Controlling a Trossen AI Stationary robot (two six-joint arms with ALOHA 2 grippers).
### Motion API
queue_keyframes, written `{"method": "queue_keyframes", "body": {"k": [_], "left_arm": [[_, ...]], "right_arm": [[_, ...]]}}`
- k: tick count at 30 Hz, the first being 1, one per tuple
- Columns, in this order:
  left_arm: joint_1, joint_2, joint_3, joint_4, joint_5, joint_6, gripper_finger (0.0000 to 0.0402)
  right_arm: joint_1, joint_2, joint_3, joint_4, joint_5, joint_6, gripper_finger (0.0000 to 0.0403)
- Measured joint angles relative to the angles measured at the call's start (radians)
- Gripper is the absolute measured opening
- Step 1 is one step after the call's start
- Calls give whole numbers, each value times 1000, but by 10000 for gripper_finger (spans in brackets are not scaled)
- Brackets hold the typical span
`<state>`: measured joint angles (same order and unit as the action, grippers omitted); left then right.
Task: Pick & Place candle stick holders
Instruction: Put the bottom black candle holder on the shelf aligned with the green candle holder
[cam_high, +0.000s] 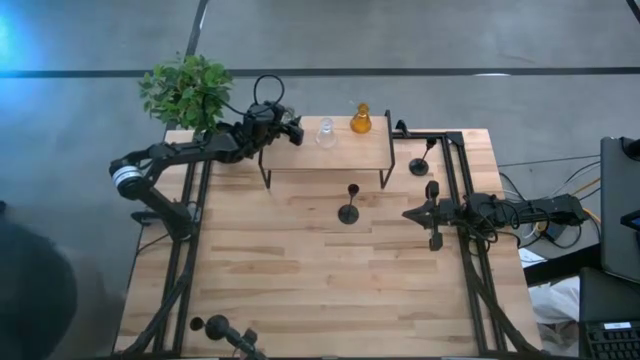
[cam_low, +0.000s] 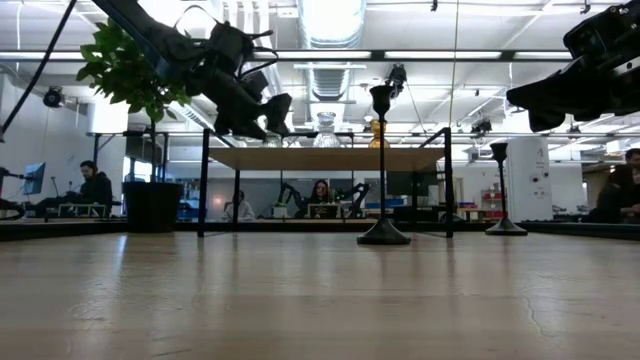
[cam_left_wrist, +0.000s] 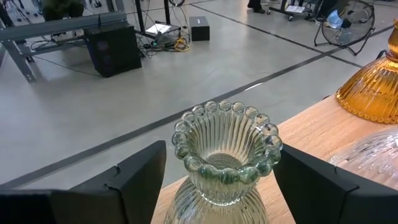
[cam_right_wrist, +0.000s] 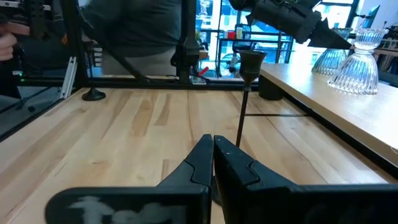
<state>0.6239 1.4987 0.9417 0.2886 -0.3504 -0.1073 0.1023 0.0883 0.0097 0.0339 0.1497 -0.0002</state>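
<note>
The left gripper hung over the raised shelf, fingers spread wide around the olive-green glass holder — not gripping it. The clear holder and amber holder stood beside it. The right gripper waited, pinched closed, near a black holder.

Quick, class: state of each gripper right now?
Left gripper: open, fingers either side of the ribbed olive-green glass candle holder on the shelf.
Right gripper: shut, empty.
</note>
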Motion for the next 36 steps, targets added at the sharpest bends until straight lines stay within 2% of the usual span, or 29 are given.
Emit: {"method": "queue_keyframes", "body": {"k": [23, 36], "left_arm": [[-8, -102, 0, -199, 17, -27, 289], [-56, -223, 0, -307, 16, -34, 290]], "right_arm": [[0, 0, 0, 0, 0, 0, 8], [0, 0, 0, 0, 0, 0, 8]]}}
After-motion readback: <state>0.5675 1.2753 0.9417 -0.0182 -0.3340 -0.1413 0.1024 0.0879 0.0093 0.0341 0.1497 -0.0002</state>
